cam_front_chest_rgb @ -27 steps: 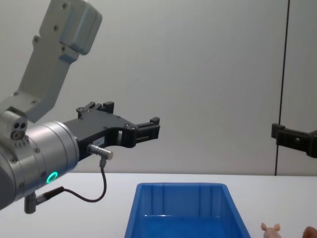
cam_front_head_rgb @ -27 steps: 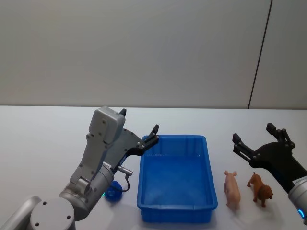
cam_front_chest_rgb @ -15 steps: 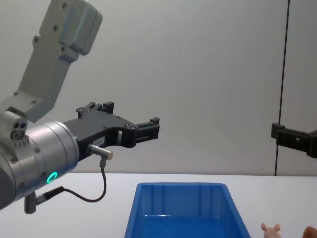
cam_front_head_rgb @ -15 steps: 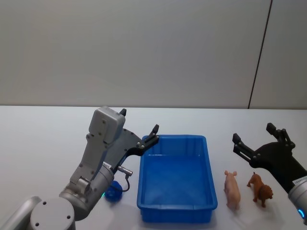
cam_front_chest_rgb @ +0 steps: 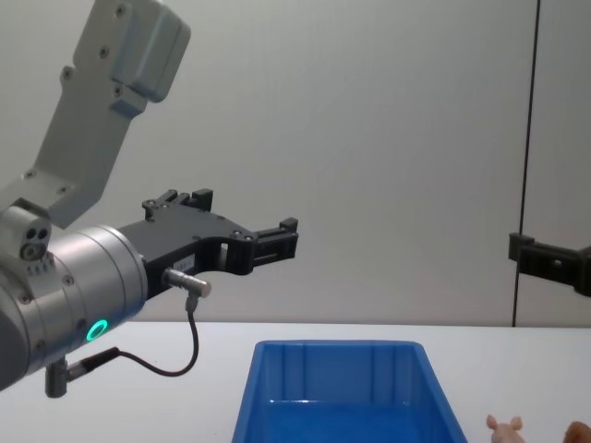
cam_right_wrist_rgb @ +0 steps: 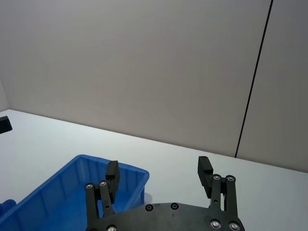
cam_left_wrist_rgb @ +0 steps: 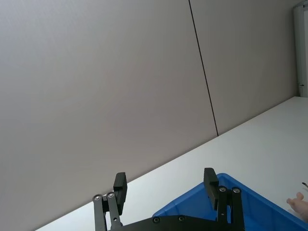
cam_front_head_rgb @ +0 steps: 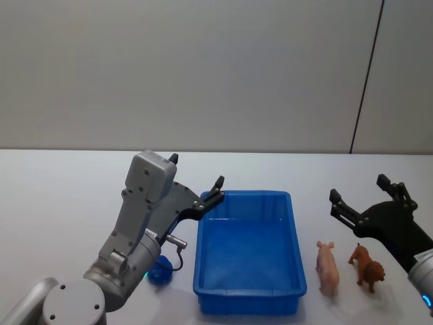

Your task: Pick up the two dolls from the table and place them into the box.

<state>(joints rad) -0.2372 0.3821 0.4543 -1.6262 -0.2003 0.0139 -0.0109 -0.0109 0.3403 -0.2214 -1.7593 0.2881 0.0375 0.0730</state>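
Observed from the room: both dolls are on the table [cam_front_head_rgb: 61, 203], to the right of the box [cam_front_head_rgb: 247, 302]. The pink pig doll [cam_front_head_rgb: 328, 269] sits near the box's right wall without touching it. The brown doll [cam_front_head_rgb: 367, 266] is just beside the pig on the outer side, with a narrow gap between them. The box holds nothing.

The right gripper [cam_front_head_rgb: 358, 189] hovers beyond the dolls, fingers spread wide and carrying nothing. The left gripper [cam_left_wrist_rgb: 165, 179] is held in the air near the box's far left corner, likewise spread wide and empty.

Risks noted:
- The dolls are close together. In my judgement, a wide-spread gripper descending on one could knock or tip the other out of position.
- The pig is near the box wall. A finger lowered on that side could catch the thick rim and shift the box.
- Both figures are small and rounded. An off-centre grip would likely let one slip free before it clears the rim.
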